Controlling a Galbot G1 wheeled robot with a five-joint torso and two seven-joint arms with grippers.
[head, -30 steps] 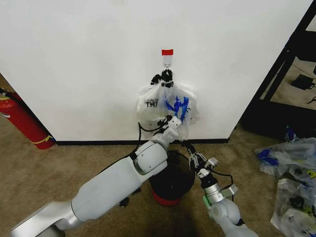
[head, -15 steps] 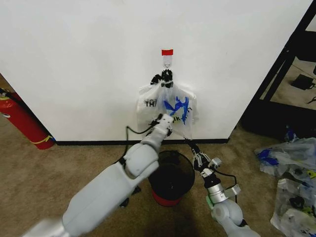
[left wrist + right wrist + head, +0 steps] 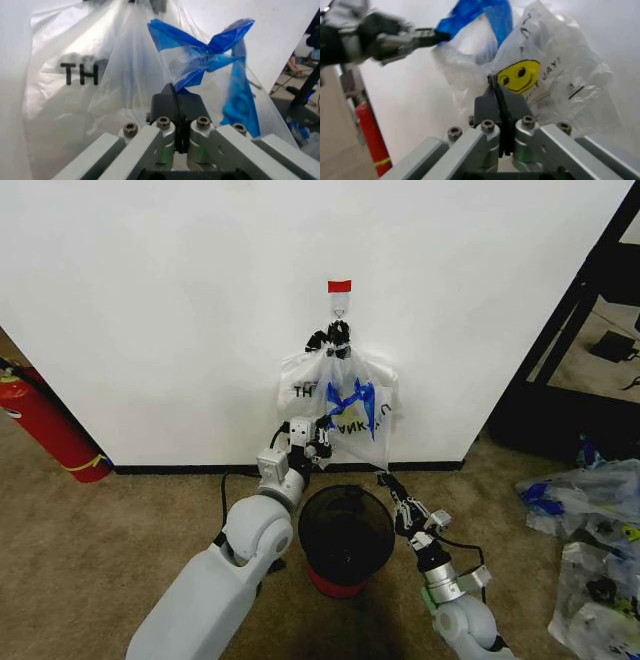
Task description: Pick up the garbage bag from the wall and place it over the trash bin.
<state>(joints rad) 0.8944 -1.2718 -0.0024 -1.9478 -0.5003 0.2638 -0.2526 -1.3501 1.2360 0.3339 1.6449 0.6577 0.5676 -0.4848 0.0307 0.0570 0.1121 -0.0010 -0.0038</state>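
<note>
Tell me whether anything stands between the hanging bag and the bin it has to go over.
Nothing visible does. The garbage bag hangs from the hook on the wall, and the trash bin stands open on the floor below it. Both grippers are shut on the bag: the left gripper on a blue handle strip, the right gripper on its lower edge.

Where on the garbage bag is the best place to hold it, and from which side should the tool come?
Probably the blue handle strips of the garbage bag, approached from the room side, since the wall lies behind it. The strips are bunched and narrow enough for closed fingers, while the body is loose, thin film. The left tool is shut on a strip; the right tool, also shut, pinches the bag's lower edge beside the trash bin.
</note>
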